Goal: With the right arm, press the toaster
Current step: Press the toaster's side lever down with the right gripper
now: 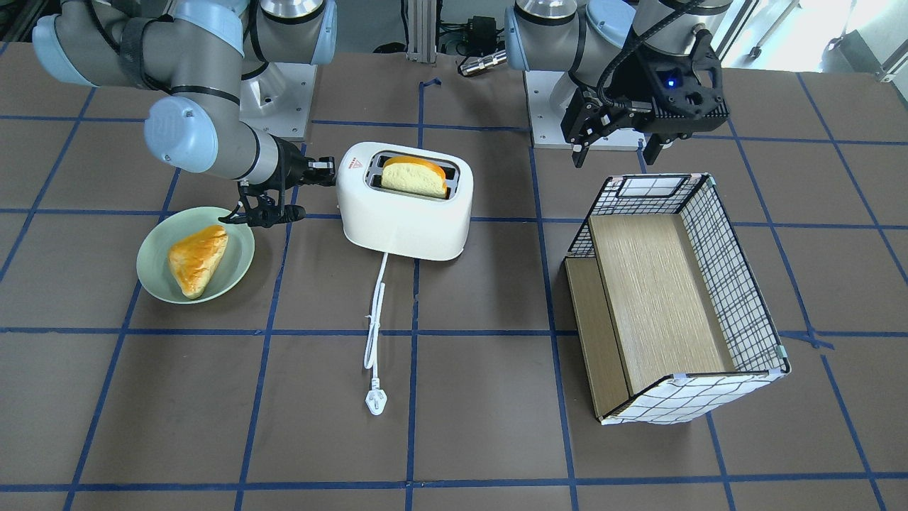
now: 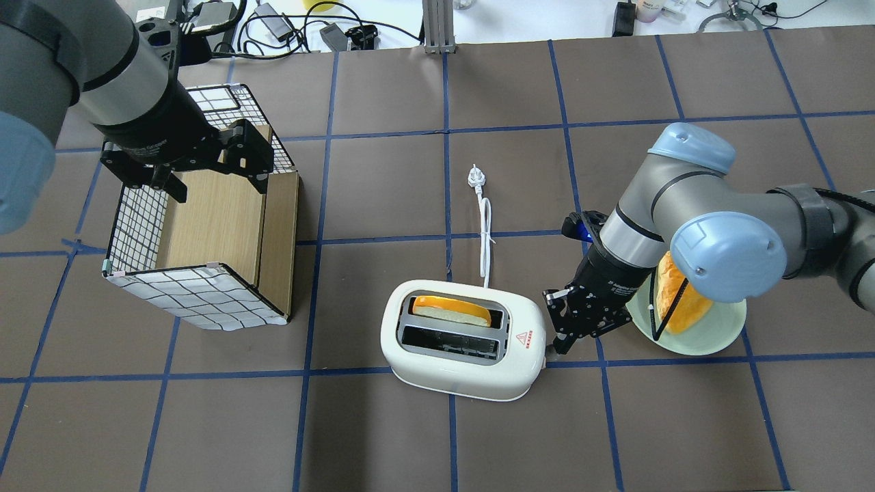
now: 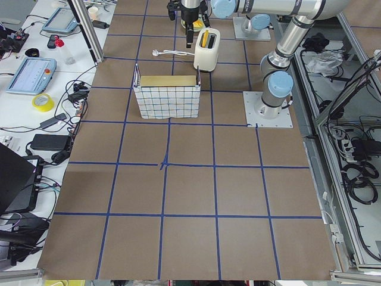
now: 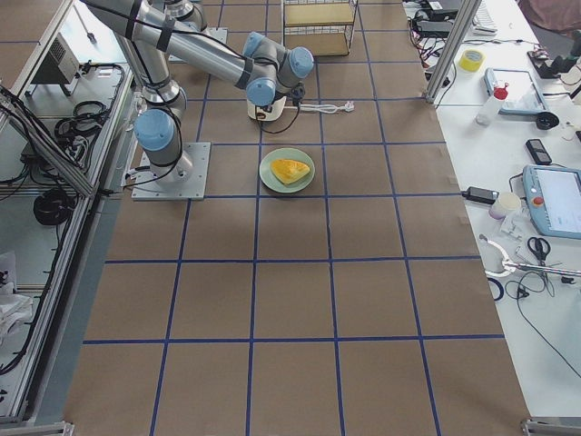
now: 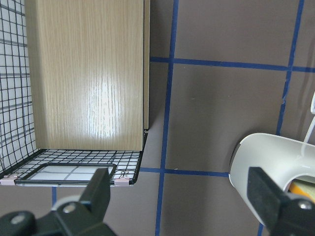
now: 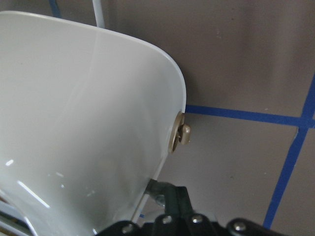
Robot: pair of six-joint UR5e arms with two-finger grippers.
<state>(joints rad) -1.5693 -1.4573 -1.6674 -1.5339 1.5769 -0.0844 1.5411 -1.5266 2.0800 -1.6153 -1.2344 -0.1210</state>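
**Inspector:** Gripper status on the pressing side?

**Examiner:** On the right gripper [image 2: 560, 342] the jaws are drawn together and hold nothing. Its tip is at the near end wall of the toaster [image 2: 458, 377]. The toaster's long axis points at it, so I judge the press belongs on this end. The left gripper [image 2: 215, 179] is spread wide, well apart from the toaster.

**Inspector:** Contact?

**Examiner:** The overhead view cannot settle it. The right wrist view shows a fingertip [image 6: 170, 196] against the wall, near a beige knob [image 6: 181, 135]. The lever is hidden.
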